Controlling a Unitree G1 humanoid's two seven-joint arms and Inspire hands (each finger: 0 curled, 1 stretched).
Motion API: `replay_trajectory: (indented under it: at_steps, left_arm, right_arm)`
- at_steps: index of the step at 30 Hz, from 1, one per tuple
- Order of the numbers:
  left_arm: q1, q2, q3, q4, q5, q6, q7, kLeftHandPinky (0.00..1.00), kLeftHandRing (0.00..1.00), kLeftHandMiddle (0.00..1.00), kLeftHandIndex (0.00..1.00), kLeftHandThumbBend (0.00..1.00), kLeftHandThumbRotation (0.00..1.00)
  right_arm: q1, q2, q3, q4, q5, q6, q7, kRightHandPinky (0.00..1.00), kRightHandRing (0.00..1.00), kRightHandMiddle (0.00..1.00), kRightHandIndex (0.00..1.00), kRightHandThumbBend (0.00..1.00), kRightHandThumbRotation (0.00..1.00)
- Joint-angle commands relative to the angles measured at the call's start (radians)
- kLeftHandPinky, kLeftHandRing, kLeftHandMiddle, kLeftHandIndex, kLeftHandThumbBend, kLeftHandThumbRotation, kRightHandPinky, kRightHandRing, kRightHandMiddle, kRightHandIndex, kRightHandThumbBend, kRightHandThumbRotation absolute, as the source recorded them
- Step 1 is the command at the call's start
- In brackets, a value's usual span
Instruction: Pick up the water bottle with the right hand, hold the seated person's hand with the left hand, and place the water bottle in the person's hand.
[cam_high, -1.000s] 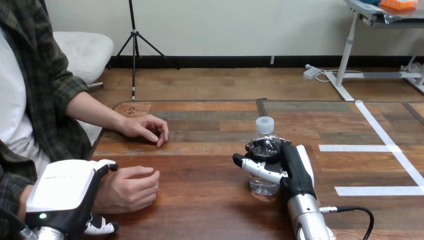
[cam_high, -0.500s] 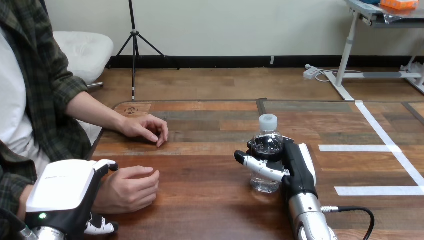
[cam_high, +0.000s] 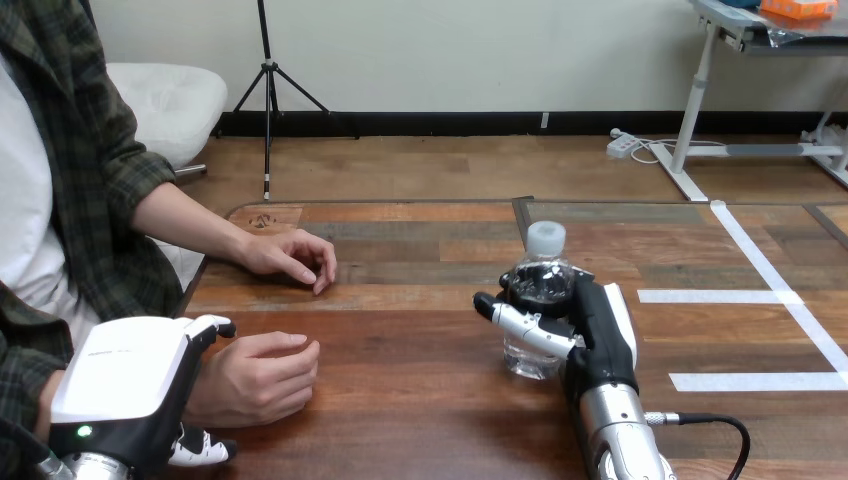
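Water bottle: a small, clear, thin-walled plastic cylinder with a rounded shoulder and a white screw cap, upright, right of the table's middle. The right hand clasps it from the robot's side. Its black-and-white thumb lies across the near face of the bottle at mid-height. Its fingers curl round the far side and show as a dark mass through the clear wall. That grip covers the bottle's midsection; the cap, shoulder and lower body are bare. Whether the base touches the table or stands just clear of it cannot be told. The silver right forearm is cut off by the bottom edge. The table is of matt wooden planks in mixed browns, with strips of white tape at its right. At the lower left, the left hand presents its smooth white back shell. A black-tipped digit hooks over the far side and others emerge below on the near side, so the hand is partly open round the person's wrist, which the shell hides. The person's nearer hand projects from it as a loose fist lying on the table, well apart from the bottle. The person's farther hand rests palm down near the table's left edge, fingers bent.
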Motion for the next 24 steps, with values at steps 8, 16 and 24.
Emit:
replay_trajectory:
  at_steps: [8,16,24]
  left_arm:
    - [-0.052,0.020,-0.001,0.003,-0.004,-0.011,0.035,0.73,0.75,0.76,0.76,0.86,0.07]
    - [-0.055,0.018,-0.002,0.005,-0.001,-0.008,0.039,0.73,0.75,0.76,0.76,0.87,0.06]
    - [-0.059,0.015,-0.003,0.007,0.001,-0.005,0.041,0.73,0.75,0.76,0.76,0.88,0.06]
  right_arm:
    - [-0.092,0.005,-0.017,-0.083,0.018,-0.079,0.015,0.43,0.44,0.44,0.40,0.68,0.00]
    - [-0.092,0.003,-0.011,-0.111,0.007,-0.091,0.004,0.44,0.44,0.44,0.39,0.68,0.00]
    - [-0.088,0.008,-0.012,-0.148,0.013,-0.100,0.010,0.43,0.44,0.43,0.38,0.68,0.00]
